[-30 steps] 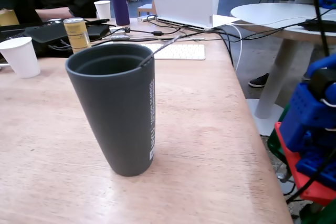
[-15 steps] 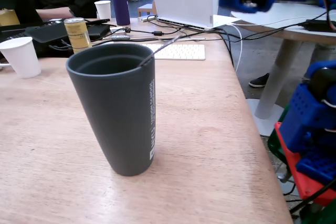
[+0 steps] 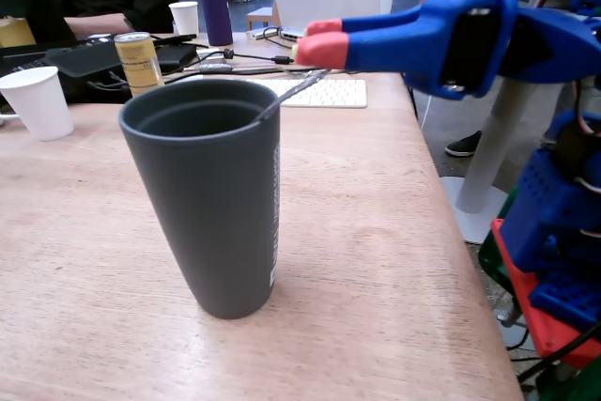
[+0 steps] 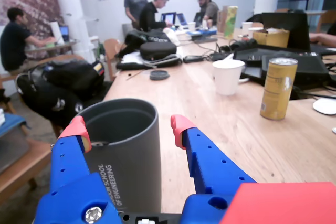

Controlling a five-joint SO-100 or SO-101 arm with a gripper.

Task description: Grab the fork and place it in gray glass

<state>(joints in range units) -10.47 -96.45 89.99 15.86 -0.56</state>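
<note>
The fork (image 3: 293,89) already stands in the gray glass (image 3: 211,204), its handle slanting up over the rim toward the gripper (image 3: 317,40), whose jaws are spread wide and empty, level with the rim and with the left one by the handle's tip

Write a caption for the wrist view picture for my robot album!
Open gripper reaching toward the gray glass, with a yellow can and white cup behind.

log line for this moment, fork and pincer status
fork: in gray glass, handle leaning out over rim | pincer: open, empty, near fork handle | glass upright on table
</note>
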